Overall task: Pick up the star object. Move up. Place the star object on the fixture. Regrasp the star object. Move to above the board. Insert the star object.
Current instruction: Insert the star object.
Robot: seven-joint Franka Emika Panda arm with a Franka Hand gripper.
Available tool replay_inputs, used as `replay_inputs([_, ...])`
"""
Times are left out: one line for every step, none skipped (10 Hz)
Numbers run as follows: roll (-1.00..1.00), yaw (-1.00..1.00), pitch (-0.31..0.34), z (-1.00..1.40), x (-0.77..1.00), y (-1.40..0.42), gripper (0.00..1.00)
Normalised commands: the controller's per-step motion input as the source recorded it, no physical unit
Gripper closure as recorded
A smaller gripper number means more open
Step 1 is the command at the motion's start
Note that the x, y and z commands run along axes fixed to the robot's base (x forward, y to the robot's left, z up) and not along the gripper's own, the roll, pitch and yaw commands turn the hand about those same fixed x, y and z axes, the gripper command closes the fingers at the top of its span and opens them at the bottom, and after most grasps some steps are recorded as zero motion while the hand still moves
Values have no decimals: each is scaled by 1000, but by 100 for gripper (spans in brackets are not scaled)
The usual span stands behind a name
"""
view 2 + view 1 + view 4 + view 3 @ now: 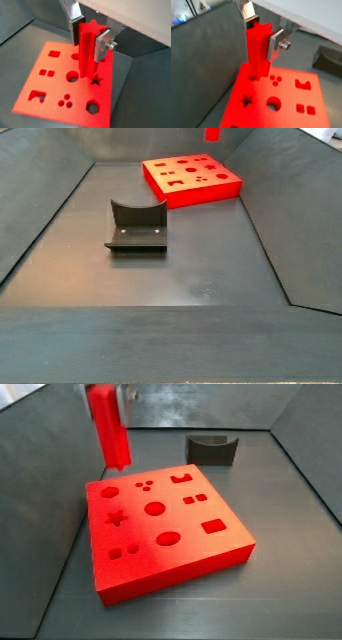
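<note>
The star object (256, 47) is a long bright red peg with a star-shaped end face, and it hangs upright in my gripper (260, 31). The silver fingers (103, 42) are shut on its upper end in both wrist views. Its lower end hovers well above the board (174, 559), near the far left corner. That end is apart from the sunken star hole (116, 515). The peg (107, 429) rises out of the top of a side view, and the gripper is mostly cut off there. The fixture (211, 448) stands empty beyond the board.
Grey bin walls (54, 218) slope up around the dark floor. The board (201, 190) lies at one end of the bin and the fixture (136, 228) sits mid-floor. The board carries round, oval, square and arch-shaped holes beside the star hole (97, 80).
</note>
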Motion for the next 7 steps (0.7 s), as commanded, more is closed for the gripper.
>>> replay_inputs([-107,-529,-224,-697,0,-386,100])
replay_inputs([-127,-406,-203,-663,129,-203,100])
replay_inputs([-4,-9,-14,0,0,0,100])
replay_inputs([87,0,-71,-269,0,-26,100])
replay_inputs([110,9,-170,-520,-34,-6,100])
replay_inputs([-9,0,-9,0,0,0,100])
replay_inputs([0,0,-14,-80,0,-9,100])
